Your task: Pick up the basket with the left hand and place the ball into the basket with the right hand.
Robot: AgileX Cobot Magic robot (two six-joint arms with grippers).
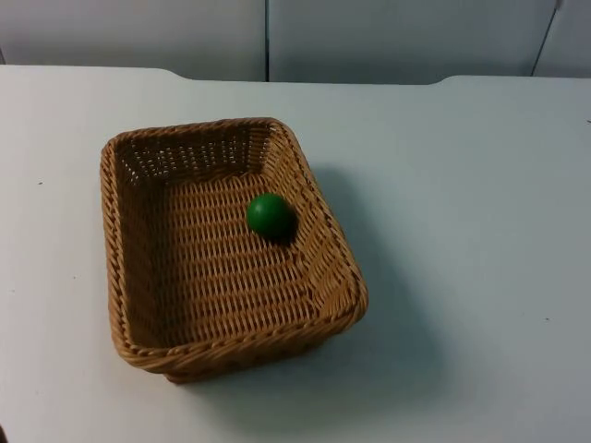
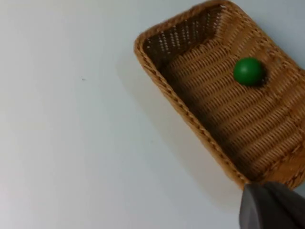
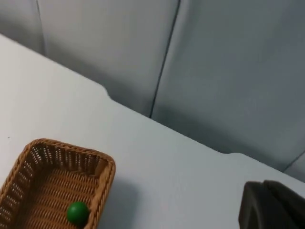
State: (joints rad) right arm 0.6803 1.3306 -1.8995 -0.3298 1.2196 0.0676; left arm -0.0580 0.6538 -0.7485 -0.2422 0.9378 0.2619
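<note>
A woven brown basket (image 1: 235, 343) stands on the white table, left of the middle, with nothing gripping it. A green ball (image 1: 270, 215) lies inside it, against the right wall. In the left wrist view the basket (image 2: 181, 107) and the ball (image 2: 248, 71) show from above; my left gripper (image 2: 271, 207) hovers off a corner of the basket, apart from its rim. My right gripper (image 3: 271, 205) is high and far back from the basket (image 3: 102, 188) and the ball (image 3: 77, 213), aimed toward the partition wall.
The grey partition wall (image 1: 369, 37) closes the table's far edge. Bare white table top (image 1: 480, 231) stretches right of the basket and in front of it.
</note>
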